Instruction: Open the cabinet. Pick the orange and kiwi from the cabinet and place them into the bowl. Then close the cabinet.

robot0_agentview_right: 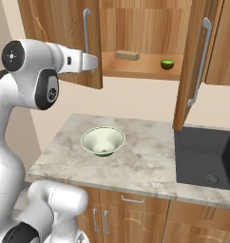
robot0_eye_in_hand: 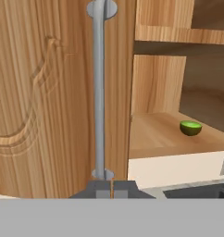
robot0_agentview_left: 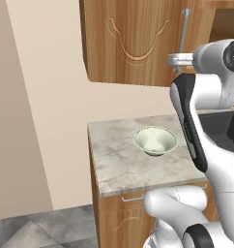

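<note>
The cabinet (robot0_agentview_right: 145, 28) stands open, both wood-grain doors swung out. On its lower shelf lies the green kiwi (robot0_agentview_right: 167, 64), seen to the right in the hand view (robot0_eye_in_hand: 190, 127). The orange is out of view. The pale bowl (robot0_agentview_left: 155, 140) sits empty on the marble counter (robot0_agentview_right: 103, 141). My gripper (robot0_eye_in_hand: 111, 189) is shut, its tips together with nothing between them, just under the lower mount of the left door's silver bar handle (robot0_eye_in_hand: 99, 92). From the base views the hand (robot0_agentview_right: 95, 61) sits against that door's edge (robot0_agentview_left: 179, 60).
A flat tan block (robot0_agentview_right: 127, 55) lies on the shelf left of the kiwi. The right door (robot0_agentview_right: 195, 61) hangs open over the dark sink (robot0_agentview_right: 207, 159). Lower wooden drawers (robot0_agentview_right: 133, 201) run under the counter (robot0_agentview_left: 119, 164). A beige wall rises at the left.
</note>
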